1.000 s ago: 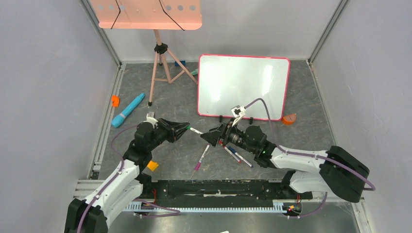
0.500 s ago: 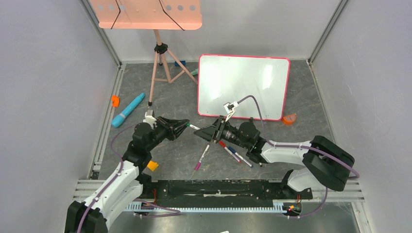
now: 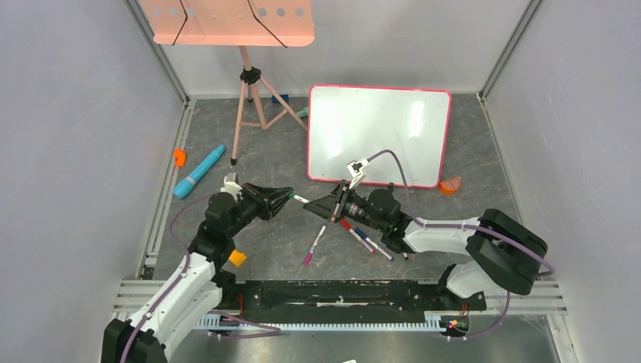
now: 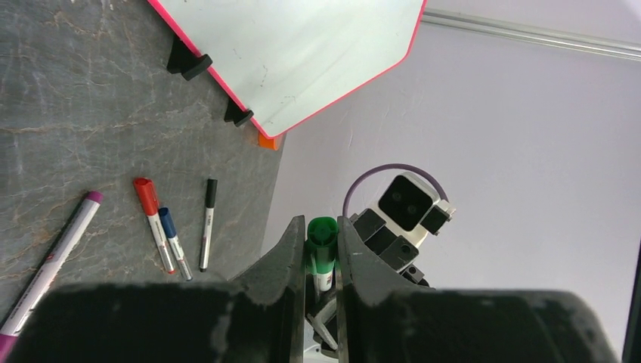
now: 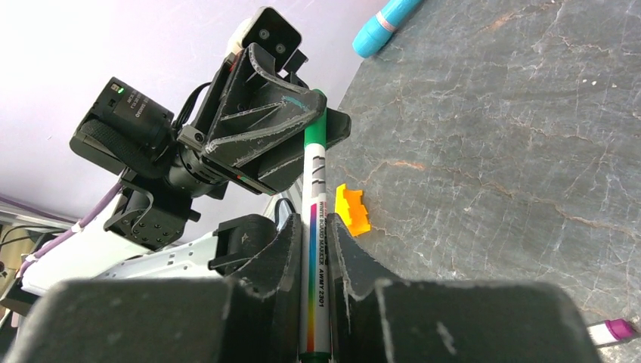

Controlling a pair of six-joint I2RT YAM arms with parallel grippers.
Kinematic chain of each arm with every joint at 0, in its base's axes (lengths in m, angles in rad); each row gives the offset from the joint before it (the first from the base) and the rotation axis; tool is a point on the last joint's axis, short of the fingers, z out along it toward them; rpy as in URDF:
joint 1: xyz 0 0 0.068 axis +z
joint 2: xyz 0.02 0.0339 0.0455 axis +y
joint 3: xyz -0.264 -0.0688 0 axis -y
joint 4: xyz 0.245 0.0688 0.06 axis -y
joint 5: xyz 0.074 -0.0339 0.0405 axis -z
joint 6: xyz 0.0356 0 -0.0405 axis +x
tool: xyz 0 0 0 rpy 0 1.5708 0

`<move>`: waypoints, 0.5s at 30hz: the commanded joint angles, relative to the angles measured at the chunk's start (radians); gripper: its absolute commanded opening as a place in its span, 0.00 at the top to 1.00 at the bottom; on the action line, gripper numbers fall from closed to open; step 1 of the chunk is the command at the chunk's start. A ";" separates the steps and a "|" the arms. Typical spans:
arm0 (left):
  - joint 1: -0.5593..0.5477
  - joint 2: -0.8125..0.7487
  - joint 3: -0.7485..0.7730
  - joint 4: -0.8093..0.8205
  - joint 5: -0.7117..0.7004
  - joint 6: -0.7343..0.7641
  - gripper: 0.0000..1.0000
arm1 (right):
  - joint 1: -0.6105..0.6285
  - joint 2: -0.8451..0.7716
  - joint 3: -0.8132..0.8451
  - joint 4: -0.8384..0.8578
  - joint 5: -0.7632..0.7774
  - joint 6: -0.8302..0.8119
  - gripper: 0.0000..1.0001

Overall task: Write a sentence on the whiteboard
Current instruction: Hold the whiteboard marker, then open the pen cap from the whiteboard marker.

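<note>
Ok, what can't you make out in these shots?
Top external: green marker too small to tell if the cap is off.
Left wrist: left claw hides most of the marker's body; whiteboard cut off by the top edge.
Right wrist: marker's rear end cut off by the bottom edge.

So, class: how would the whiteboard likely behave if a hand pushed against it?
The whiteboard looks stiff: a flat panel showing no sag. It stands on only two small black feet, so a push high up could probably tip it or slide it. Its glossy face would likely be slippery to grip.
</note>
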 commanded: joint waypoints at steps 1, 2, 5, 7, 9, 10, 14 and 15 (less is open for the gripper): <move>0.004 -0.036 0.037 -0.077 -0.053 0.056 0.98 | 0.005 -0.037 0.046 -0.012 -0.002 0.000 1.00; 0.005 -0.042 0.037 -0.088 -0.063 0.060 0.98 | 0.003 -0.047 0.043 -0.029 0.003 -0.004 1.00; 0.021 -0.059 0.030 -0.119 -0.083 0.059 0.98 | -0.011 -0.082 0.016 -0.055 0.013 -0.010 1.00; 0.039 -0.057 0.025 -0.133 -0.086 0.059 0.98 | -0.021 -0.110 -0.015 -0.056 0.022 -0.009 1.00; 0.063 -0.047 0.020 -0.138 -0.083 0.063 0.98 | -0.032 -0.142 -0.047 -0.065 0.028 -0.012 1.00; 0.076 -0.037 0.017 -0.138 -0.080 0.067 0.98 | -0.038 -0.158 -0.058 -0.074 0.029 -0.015 1.00; 0.122 0.010 0.012 -0.134 -0.066 0.090 0.98 | -0.056 -0.210 -0.107 -0.120 0.034 -0.026 1.00; 0.133 0.022 0.010 -0.131 -0.062 0.096 0.98 | -0.060 -0.222 -0.116 -0.132 0.034 -0.027 1.00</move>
